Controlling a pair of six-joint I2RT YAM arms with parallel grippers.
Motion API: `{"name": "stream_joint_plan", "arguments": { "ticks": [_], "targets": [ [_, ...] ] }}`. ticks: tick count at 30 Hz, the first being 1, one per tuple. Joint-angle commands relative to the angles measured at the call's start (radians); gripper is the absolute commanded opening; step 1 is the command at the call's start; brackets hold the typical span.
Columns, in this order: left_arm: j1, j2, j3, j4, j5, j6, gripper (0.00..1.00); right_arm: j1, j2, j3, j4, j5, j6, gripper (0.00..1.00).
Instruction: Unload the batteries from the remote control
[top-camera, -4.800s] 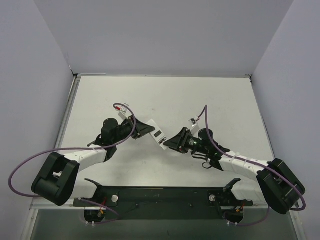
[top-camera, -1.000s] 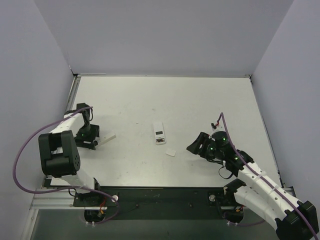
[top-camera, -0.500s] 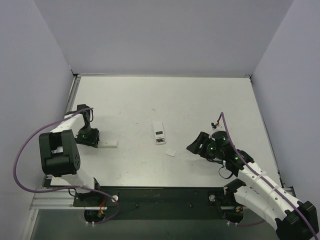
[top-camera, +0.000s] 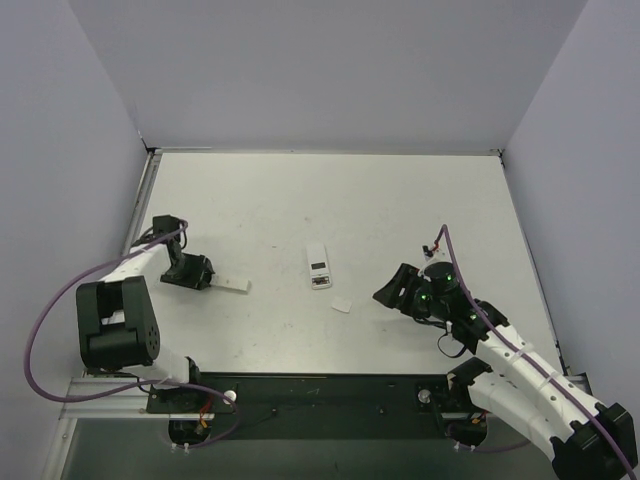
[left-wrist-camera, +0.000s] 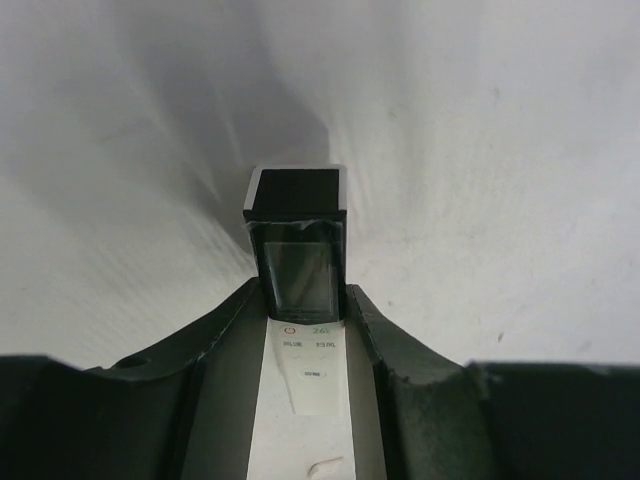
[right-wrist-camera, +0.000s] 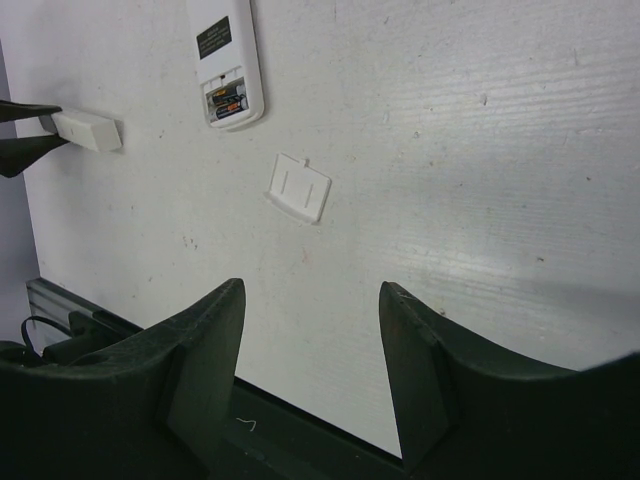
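A white remote lies face down at the table's middle, its battery compartment open. The right wrist view shows it with yellow and black batteries still seated in the compartment. Its flat white cover lies just in front of it, also seen in the right wrist view. My left gripper is shut on a second white remote with a dark screen end, low over the table at the left. My right gripper is open and empty, right of the cover.
The held remote and the left fingertips show at the left edge of the right wrist view. The table's black front rail runs along the near edge. Walls stand on the left, back and right.
My left gripper has moved right and slightly forward with the second remote, which has swung to point rightward. The right arm, the centre remote and the cover have not moved.
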Motion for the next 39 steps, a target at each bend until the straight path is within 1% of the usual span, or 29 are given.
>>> {"name": "stream_joint_plan", "arguments": {
  "ticks": [1,2,3,4,5,6,7,8,9,10,11,12,13,14,15,16,17,20,23,27,31,39],
  "targets": [
    [-0.045,-0.068,-0.088,0.434,0.351,0.194,0.0,-0.005,-0.025,0.049,0.015,-0.011,-0.035,0.52],
    [-0.051,-0.087,-0.116,0.525,0.437,0.212,0.0,-0.005,-0.025,0.052,0.031,-0.051,-0.04,0.52],
    [-0.059,-0.091,-0.187,0.629,0.508,0.196,0.0,-0.005,-0.023,0.055,0.05,-0.083,-0.044,0.53],
    [-0.08,-0.093,-0.218,0.856,0.567,0.168,0.0,-0.005,-0.023,0.054,0.095,-0.112,-0.043,0.54],
    [-0.094,-0.09,-0.252,0.967,0.673,0.091,0.0,-0.005,-0.02,0.054,0.132,-0.163,-0.035,0.55],
    [-0.111,-0.073,-0.28,1.08,0.709,0.05,0.0,-0.005,-0.019,0.051,0.159,-0.188,-0.026,0.56],
    [-0.132,-0.061,-0.314,1.279,0.746,0.013,0.0,-0.006,-0.016,0.042,0.225,-0.212,-0.018,0.56],
    [-0.175,-0.029,-0.318,1.361,0.798,-0.04,0.0,-0.006,-0.011,0.037,0.259,-0.24,0.005,0.57],
    [-0.198,-0.01,-0.318,1.435,0.826,-0.062,0.0,-0.005,-0.005,0.032,0.291,-0.279,0.014,0.57],
    [-0.223,0.011,-0.314,1.578,0.85,-0.082,0.0,-0.005,0.007,0.029,0.348,-0.301,0.026,0.57],
    [-0.278,0.055,-0.302,1.651,0.875,-0.125,0.0,-0.006,0.016,0.028,0.373,-0.316,0.043,0.58],
    [-0.303,0.077,-0.297,1.729,0.908,-0.155,0.0,-0.005,0.026,0.028,0.396,-0.348,0.052,0.58],
    [-0.329,0.099,-0.3,1.911,0.916,-0.191,0.0,-0.003,0.049,0.026,0.44,-0.361,0.063,0.59],
    [-0.365,0.146,-0.306,2.008,0.919,-0.273,0.0,-0.003,0.059,0.029,0.459,-0.372,0.083,0.59],
    [-0.384,0.171,-0.306,2.194,0.915,-0.318,0.0,-0.003,0.07,0.029,0.495,-0.382,0.092,0.6],
    [-0.396,0.198,-0.305,2.287,0.912,-0.361,0.0,-0.002,0.093,0.029,0.514,-0.396,0.101,0.6],
    [-0.425,0.238,-0.286,2.332,0.915,-0.414,0.0,0.0,0.099,0.029,0.532,-0.402,0.115,0.6],
    [-0.467,0.24,-0.263,2.333,0.93,-0.371,0.0,0.006,0.132,0.041,0.594,-0.432,0.143,0.61],
    [-0.505,0.22,-0.251,2.333,0.933,-0.349,0.0,0.014,0.162,0.074,0.581,-0.427,0.137,0.6],
    [-0.547,0.206,-0.223,2.333,0.936,-0.338,0.0,0.021,0.231,0.081,0.665,-0.452,0.18,0.59],
    [-0.57,0.199,-0.213,2.333,0.929,-0.324,0.0,0.047,0.286,0.091,0.75,-0.468,0.238,0.58],
    [-0.583,0.166,-0.173,2.333,0.929,-0.321,0.0,0.087,0.317,0.098,0.778,-0.449,0.247,0.55]
  ]
}}
